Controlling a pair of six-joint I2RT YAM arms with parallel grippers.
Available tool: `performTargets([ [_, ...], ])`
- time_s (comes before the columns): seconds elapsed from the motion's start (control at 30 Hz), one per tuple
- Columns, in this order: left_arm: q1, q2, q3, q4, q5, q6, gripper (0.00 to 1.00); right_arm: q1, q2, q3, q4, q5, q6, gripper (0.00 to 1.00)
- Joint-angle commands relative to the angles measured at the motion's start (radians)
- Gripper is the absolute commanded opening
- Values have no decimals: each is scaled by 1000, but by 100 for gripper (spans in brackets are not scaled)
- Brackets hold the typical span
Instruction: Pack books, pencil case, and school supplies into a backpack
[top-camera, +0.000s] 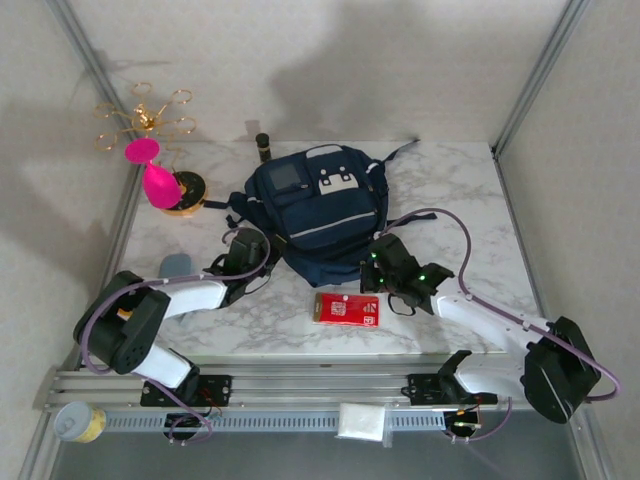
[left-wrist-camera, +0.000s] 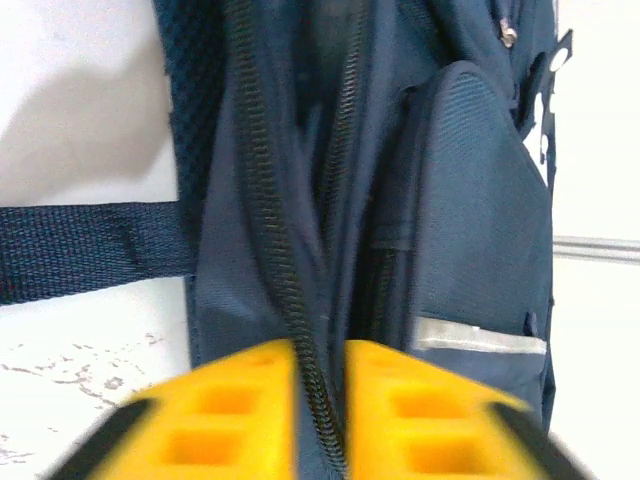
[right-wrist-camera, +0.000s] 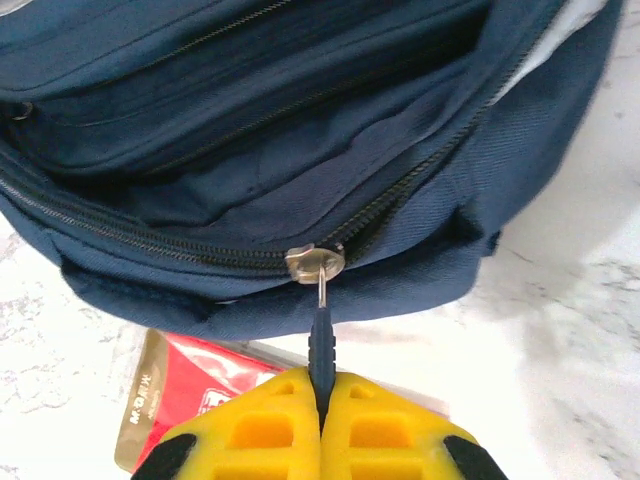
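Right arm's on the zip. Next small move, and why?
Probably: right gripper draws the zip pull along the track to open the backpack. It is shut on the pull, the slider sits mid-track, and the left gripper straddles the zip edge.

Left wrist view: yellow fingers (left-wrist-camera: 225, 410) of the left gripper (left-wrist-camera: 320, 355) blurred and cut off by the bottom edge, zip edge of the backpack (left-wrist-camera: 470, 200) between them, cannot tell whether pinched or just straddled. Right wrist view: lower end of the zip pull (right-wrist-camera: 320, 340) buried between the pressed-together fingers of the right gripper (right-wrist-camera: 320, 378), red packet (right-wrist-camera: 185, 395) half hidden under backpack and fingers, print too small to read. Dark inside the backpack's open mouth, contents not discernible; overhead, small dark item (top-camera: 263, 147) behind the backpack too small to identify.
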Motion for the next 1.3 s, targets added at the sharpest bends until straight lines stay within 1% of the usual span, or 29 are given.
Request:
performTargets([
  [0.0, -35, -115, 4, -48, -8, 39, 49, 42, 28, 30, 54, -47, -31, 0],
  [0.07, -105, -184, -22, -91, -66, -2, 55, 44, 46, 30, 70, -48, -27, 0],
  [0.13, -170, -220, -45, -109, -85, -74, 61, 44, 56, 24, 84, -46, -28, 0],
  [0.2, -224, -229, -66, -104, -91, -166, 64, 44, 60, 12, 103, -55, -30, 0],
  [0.3, -310, -217, -91, -62, -150, -326, 68, 44, 60, 7, 109, -44, -34, 0],
  [0.33, -323, -198, -86, -22, -152, -349, 68, 44, 59, 6, 112, -42, -39, 0],
  [0.37, -332, -170, -64, -15, -157, -362, 69, 44, 59, 5, 112, -42, -42, 0],
  [0.43, -335, -112, -2, -53, -171, -372, 69, 44, 56, 2, 116, -35, -46, 0],
  [0.53, -340, -42, 62, -70, -234, -388, 66, 44, 60, -7, 136, -41, -49, 0],
  [0.57, -339, -16, 80, -80, -252, -398, 64, 44, 64, -7, 139, -40, -48, 0],
  [0.63, -343, 28, 108, -99, -276, -429, 56, 44, 66, -5, 134, -26, -46, 0],
  [0.73, -346, 69, 122, -109, -316, -461, 41, 42, 61, -4, 118, 10, -41, 0],
  [0.8, -346, 61, 118, -126, -363, -454, 28, 41, 58, 2, 102, 34, -40, 0],
  [0.9, -342, 14, 98, -219, -434, -430, 15, 35, 57, 13, 56, 76, -39, 0],
  [1.0, -317, -46, 54, -252, -456, -381, 2, 11, 41, 2, 30, 96, -40, 0],
  [1.03, -302, -72, 33, -273, -457, -360, 0, -4, 33, -3, 21, 97, -42, 0],
  [1.13, -245, -152, -33, -326, -459, -288, 0, -44, 4, -20, -4, 102, -53, 0],
  [1.23, -138, -230, -113, -312, -391, -190, 0, -91, -8, -24, -33, 118, -61, 0],
  [1.27, -102, -252, -134, -274, -343, -136, 0, -94, -8, -19, -38, 122, -63, 0],
])
